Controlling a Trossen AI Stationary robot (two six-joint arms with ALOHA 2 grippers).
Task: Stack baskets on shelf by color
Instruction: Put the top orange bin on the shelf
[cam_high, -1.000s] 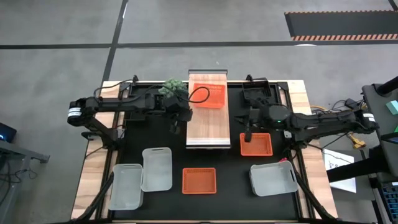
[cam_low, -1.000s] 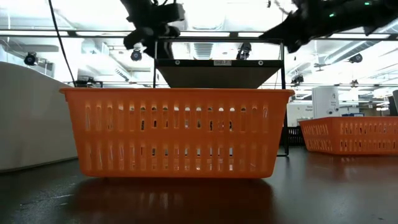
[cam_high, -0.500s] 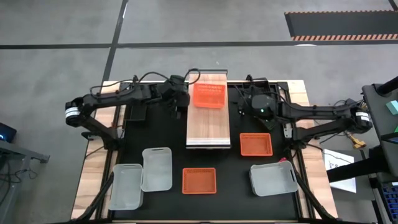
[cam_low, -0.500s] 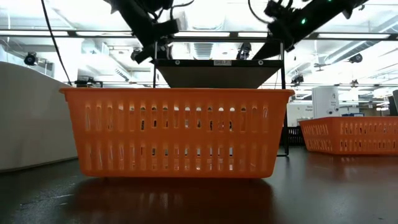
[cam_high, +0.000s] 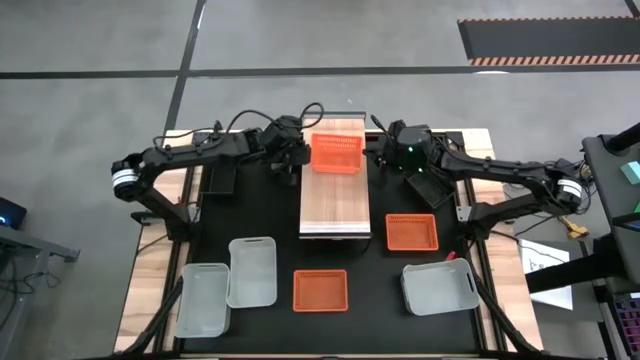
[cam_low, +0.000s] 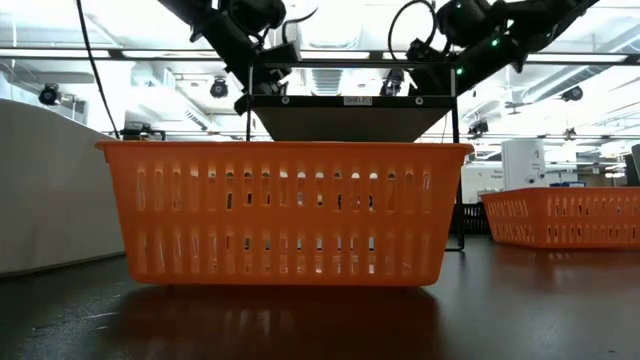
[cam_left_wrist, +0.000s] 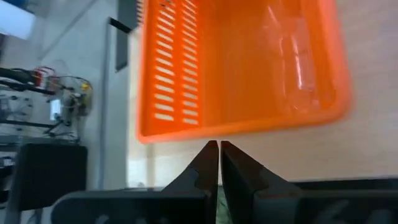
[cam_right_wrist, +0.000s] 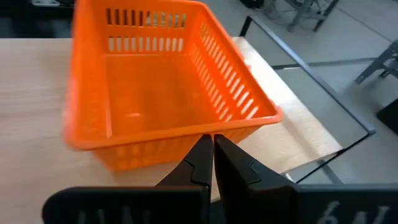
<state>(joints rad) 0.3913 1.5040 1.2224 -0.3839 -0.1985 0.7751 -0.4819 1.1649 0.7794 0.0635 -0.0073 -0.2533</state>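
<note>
One red-orange basket (cam_high: 336, 152) sits on its base at the far end of the wood-topped shelf (cam_high: 335, 205). My left gripper (cam_high: 303, 163) is shut and stands at the basket's side toward the table's left; in its wrist view the fingertips (cam_left_wrist: 219, 145) point at the basket's rim. My right gripper (cam_high: 373, 155) is shut at the basket's opposite side, with its fingertips (cam_right_wrist: 211, 139) at the slotted wall. In the low view both arms hang above the shelf (cam_low: 350, 118). My left gripper's shut fingertips lie right at the rim (cam_left_wrist: 211, 133) of the basket's side toward the table's left, slanting down; I cannot tell whether they touch it. My right gripper's shut fingertips lie at the rim of the opposite wall (cam_right_wrist: 186, 144), slanting down from the table's right; whether they touch, I cannot tell.
On the black mat nearer the front lie two more red-orange baskets (cam_high: 321, 290) (cam_high: 412, 232) and three translucent white ones (cam_high: 252, 270) (cam_high: 203, 298) (cam_high: 439, 287). The front orange basket (cam_low: 285, 212) fills the low view. The shelf's near half is bare wood.
Both grippers, shut all along, have gone toward the table's far edge and in toward the basket on the shelf: the left from beside the shelf's middle, the right from above the orange basket at the shelf's right. The right one has also swung round to point at the basket.
</note>
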